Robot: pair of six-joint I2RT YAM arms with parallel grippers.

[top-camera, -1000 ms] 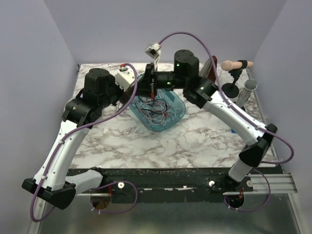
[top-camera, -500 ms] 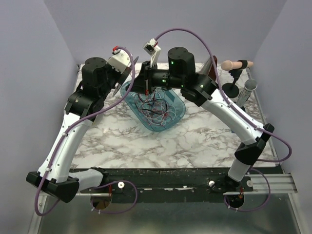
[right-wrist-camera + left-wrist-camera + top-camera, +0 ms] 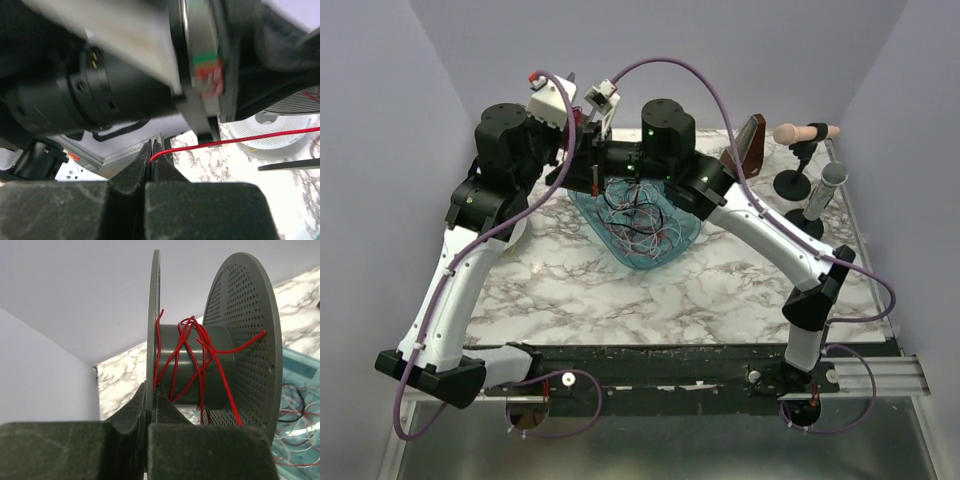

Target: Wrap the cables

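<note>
Change: left arm has risen back-left, lifting grey perforated plastic spool [image 3: 245, 330] above teal translucent tray [image 3: 692, 232].
Left gripper [image 3: 149, 392]: clamps spool flange.
Right gripper [image 3: 151, 156]: pinches thin red wire [image 3: 240, 139].
Cables [image 3: 642, 222]: mostly loose in tray; winding looks early.

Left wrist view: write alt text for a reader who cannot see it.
A grey perforated plastic spool, thin red cable wound loosely round its hub, is gripped by one flange in the shut left gripper. A marbled table lies behind.

Red, black and white cables [image 3: 640, 222] are tangled in a blue tray [image 3: 638, 263] on a marble table [image 3: 720, 295], overhung by the left arm [image 3: 460, 290] and right arm [image 3: 760, 225].
</note>
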